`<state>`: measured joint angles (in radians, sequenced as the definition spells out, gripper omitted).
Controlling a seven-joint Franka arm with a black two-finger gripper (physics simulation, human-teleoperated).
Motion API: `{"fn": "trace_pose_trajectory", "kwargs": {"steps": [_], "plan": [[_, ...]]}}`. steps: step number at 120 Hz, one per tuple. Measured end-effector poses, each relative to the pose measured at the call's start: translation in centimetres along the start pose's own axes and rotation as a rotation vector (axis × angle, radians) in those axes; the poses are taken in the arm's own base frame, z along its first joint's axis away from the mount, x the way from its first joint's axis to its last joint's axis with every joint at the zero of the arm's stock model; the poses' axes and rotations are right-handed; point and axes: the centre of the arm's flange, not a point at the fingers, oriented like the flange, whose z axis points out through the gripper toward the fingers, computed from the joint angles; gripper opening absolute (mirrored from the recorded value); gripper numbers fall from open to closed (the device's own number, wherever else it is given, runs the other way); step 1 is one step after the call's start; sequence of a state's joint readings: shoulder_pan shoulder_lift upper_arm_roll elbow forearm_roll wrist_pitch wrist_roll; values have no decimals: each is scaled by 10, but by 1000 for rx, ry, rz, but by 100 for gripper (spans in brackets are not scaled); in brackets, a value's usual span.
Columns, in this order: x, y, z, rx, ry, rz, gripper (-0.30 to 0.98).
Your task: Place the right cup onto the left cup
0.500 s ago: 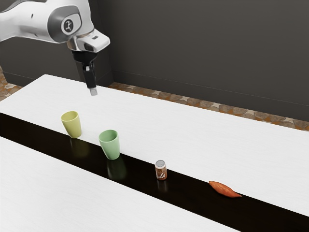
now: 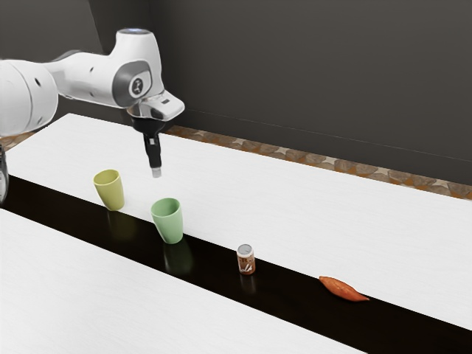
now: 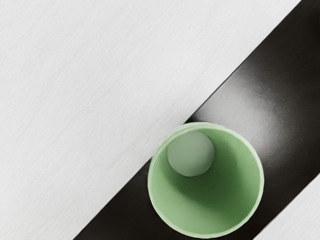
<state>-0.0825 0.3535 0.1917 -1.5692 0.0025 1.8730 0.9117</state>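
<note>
Well, the pincer (image 2: 156, 173) hangs higher than the green cup (image 2: 169, 224).

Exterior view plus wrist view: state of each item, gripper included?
Green cup: upright, mouth open, empty, not stacked.
Yellow cup: upright, mouth open, apart from the green one; its bottom inside is hidden.
Small can: upright, top closed.
Orange-red sweet potato, by its looks: lying on its side.
Gripper: raised above the table, holding nothing; open or shut, can't tell.
</note>
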Motion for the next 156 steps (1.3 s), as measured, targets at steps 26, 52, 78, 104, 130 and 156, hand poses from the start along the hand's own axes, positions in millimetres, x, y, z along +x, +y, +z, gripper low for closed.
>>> {"fn": "trace_pose_trajectory", "kwargs": {"steps": [26,52,78,104,130,156], "plan": [[9,-19,58,-13,5,13,69],[15,-21,85,-22,16,30,69],[9,-18,112,-50,9,30,68],[3,-11,119,-55,11,28,25],[1,-8,121,-58,13,19,0],[-4,-5,124,-70,16,3,-7]]}}
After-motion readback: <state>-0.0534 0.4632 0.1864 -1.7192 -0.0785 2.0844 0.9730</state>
